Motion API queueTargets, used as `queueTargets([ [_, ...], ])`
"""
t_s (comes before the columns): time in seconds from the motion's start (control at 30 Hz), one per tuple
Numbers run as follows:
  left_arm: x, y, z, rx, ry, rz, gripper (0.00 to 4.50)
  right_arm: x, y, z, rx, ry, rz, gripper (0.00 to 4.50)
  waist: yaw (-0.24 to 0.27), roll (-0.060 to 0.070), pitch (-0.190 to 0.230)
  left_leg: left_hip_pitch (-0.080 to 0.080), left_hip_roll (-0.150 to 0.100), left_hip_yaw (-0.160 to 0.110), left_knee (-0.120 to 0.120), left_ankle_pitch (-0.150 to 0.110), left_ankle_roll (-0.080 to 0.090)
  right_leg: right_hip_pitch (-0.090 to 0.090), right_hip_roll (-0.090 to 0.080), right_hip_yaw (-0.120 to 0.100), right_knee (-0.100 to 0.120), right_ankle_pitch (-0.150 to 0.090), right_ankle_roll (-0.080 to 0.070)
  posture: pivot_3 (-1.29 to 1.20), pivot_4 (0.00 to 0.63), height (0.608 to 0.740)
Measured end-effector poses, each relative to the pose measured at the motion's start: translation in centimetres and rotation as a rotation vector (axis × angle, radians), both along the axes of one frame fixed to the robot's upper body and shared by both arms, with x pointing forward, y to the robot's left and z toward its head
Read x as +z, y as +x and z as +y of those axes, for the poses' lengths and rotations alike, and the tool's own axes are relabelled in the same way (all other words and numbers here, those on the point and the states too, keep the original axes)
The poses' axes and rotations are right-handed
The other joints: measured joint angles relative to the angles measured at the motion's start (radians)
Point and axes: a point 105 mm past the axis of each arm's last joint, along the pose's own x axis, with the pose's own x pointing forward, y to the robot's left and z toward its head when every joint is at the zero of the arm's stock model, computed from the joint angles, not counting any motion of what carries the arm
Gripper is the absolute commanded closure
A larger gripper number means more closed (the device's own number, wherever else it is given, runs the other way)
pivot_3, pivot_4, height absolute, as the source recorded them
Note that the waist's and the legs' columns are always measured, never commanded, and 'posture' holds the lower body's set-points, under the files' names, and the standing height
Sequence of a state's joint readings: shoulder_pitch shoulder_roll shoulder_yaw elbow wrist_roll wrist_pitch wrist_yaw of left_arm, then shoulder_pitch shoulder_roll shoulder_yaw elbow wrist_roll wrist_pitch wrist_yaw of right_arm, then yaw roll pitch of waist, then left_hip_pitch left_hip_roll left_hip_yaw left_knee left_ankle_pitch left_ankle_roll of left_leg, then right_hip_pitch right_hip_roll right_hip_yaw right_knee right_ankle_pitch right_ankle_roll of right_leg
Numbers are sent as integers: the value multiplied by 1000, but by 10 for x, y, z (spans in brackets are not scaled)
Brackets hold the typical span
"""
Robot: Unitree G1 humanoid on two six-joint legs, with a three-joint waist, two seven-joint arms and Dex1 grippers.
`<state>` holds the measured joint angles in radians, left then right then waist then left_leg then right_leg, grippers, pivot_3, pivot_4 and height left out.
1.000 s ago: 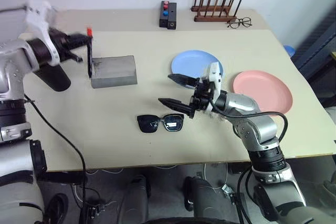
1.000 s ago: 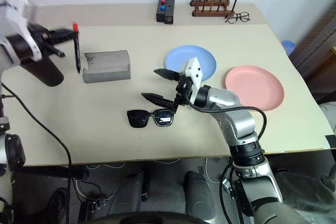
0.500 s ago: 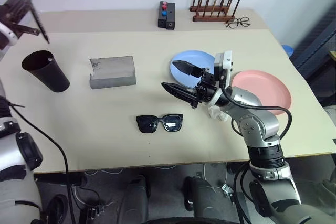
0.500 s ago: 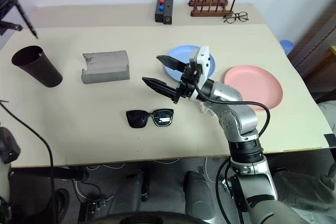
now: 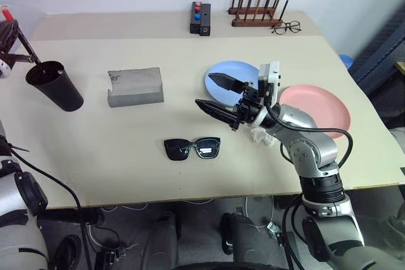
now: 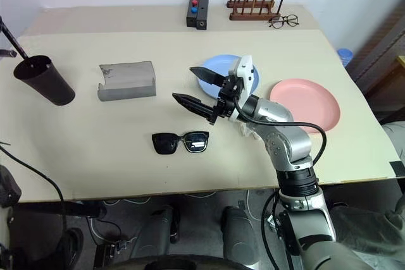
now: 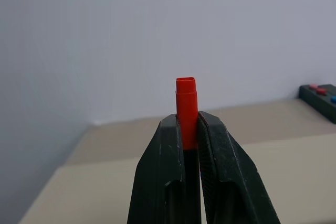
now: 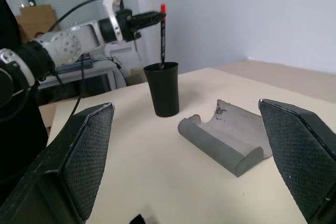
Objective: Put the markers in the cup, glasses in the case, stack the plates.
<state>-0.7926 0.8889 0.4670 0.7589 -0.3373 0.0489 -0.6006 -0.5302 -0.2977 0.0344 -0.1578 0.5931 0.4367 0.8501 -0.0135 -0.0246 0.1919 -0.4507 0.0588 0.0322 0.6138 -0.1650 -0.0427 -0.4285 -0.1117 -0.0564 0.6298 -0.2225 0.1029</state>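
Note:
My left gripper (image 8: 155, 17) is shut on the black marker (image 8: 163, 38) just below its red cap (image 7: 186, 106). The marker hangs nearly upright, its lower tip at the mouth of the dark cup (image 5: 57, 86) at the table's far left. The grey case (image 5: 135, 86) lies to the right of the cup. Black sunglasses (image 5: 192, 148) lie nearer the front edge. My right gripper (image 5: 205, 90) hovers open above the table, between the sunglasses and the light blue plate (image 5: 231, 69), holding nothing. The pink plate (image 5: 323, 109) sits to the right of the blue one.
Along the back of the table stand a black box with red and blue buttons (image 5: 201, 18), a wooden peg rack (image 5: 256, 16) and clear eyeglasses (image 5: 288, 27). Bare tabletop (image 5: 95, 150) stretches between the cup and the sunglasses.
My left gripper carried the marker leftward from beside the case to over the cup and brought its tip to the rim. The right gripper stayed open in place.

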Motion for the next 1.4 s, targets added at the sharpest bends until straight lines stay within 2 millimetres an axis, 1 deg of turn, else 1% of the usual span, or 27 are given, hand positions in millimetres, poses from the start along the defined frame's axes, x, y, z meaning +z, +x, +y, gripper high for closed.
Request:
queueTargets([
  [0.03,-4,0,0,2,-4,9,4473,0,0,0,0,-3,-1,0,0,0,0,0,0,0,0,0,0,0,0,0,0,0,0,0,150,740],
  [0.1,-9,-1,0,3,-21,10,3635,0,-1,0,2,-9,-3,0,3,0,0,0,0,0,0,0,0,0,0,0,0,0,0,0,150,740],
  [0.13,-10,-2,1,4,-29,7,3305,-1,-1,1,3,-10,-4,0,4,0,0,0,0,0,1,0,0,0,0,0,0,0,0,0,150,740],
  [0.27,-5,-4,1,-1,-35,-18,1340,-1,-1,2,8,-14,-2,0,4,0,0,0,0,0,0,0,0,0,0,0,0,0,0,0,150,740],
  [0.33,-1,-4,-1,-9,-32,-31,422,-2,-2,3,10,-16,-2,0,3,0,0,0,0,0,0,0,0,0,0,0,0,0,0,0,150,740],
  [0.37,-1,-5,-2,-9,-30,-33,39,-2,-2,3,10,-16,-2,0,2,0,0,0,0,0,0,0,0,0,0,0,0,0,0,0,150,740],
  [0.5,3,-4,-7,-31,-15,-33,39,-2,-1,3,6,-20,-3,0,3,0,0,0,0,0,0,0,0,0,0,0,0,0,0,0,150,740],
  [0.63,8,2,-26,-101,35,-11,39,-2,-1,3,4,-23,-4,0,5,0,0,0,0,0,1,0,0,1,0,0,0,0,0,0,150,740],
  [0.7,12,6,-42,-177,45,7,39,-3,-1,3,-1,-28,-5,0,5,0,0,0,0,0,1,0,0,1,0,0,-1,0,0,0,150,740],
  [0.77,16,8,-63,-299,54,22,39,-3,-1,3,-2,-28,-5,0,3,0,0,0,0,0,1,0,0,1,0,0,-1,0,0,0,150,740],
  [0.83,13,9,-90,-434,106,71,39,-3,0,3,-3,-29,-6,0,3,0,0,0,0,0,0,0,0,1,0,0,0,0,0,0,150,740],
  [0.9,2,13,-113,-538,184,143,39,-3,0,3,-5,-30,-6,0,3,0,0,0,0,0,1,0,0,1,0,0,0,0,0,0,150,740],
  [0.93,-8,18,-124,-592,236,214,39,-3,0,2,-7,-33,-6,0,4,0,0,0,0,0,1,0,0,1,0,0,0,0,-1,0,150,740],
  [1.03,-41,31,-142,-689,329,407,39,-7,2,-2,-22,-59,0,0,6,0,0,0,0,0,1,0,0,1,0,0,0,-2,-3,0,150,740],
  [1.17,-74,47,-157,-723,431,553,39,-13,9,-14,-82,-108,11,0,4,0,0,-1,0,0,1,0,0,0,0,0,-1,-1,-2,0,150,740],
  [1.27,-88,56,-164,-719,455,608,39,-14,14,-25,-127,-115,20,0,4,0,0,-2,0,0,1,0,0,0,0,0,-1,0,0,0,150,740],
  [1.4,-105,59,-171,-742,470,679,39,-22,14,-32,-171,-119,47,0,2,0,0,-2,0,0,1,0,1,-1,0,0,-1,0,0,0,150,740],
])
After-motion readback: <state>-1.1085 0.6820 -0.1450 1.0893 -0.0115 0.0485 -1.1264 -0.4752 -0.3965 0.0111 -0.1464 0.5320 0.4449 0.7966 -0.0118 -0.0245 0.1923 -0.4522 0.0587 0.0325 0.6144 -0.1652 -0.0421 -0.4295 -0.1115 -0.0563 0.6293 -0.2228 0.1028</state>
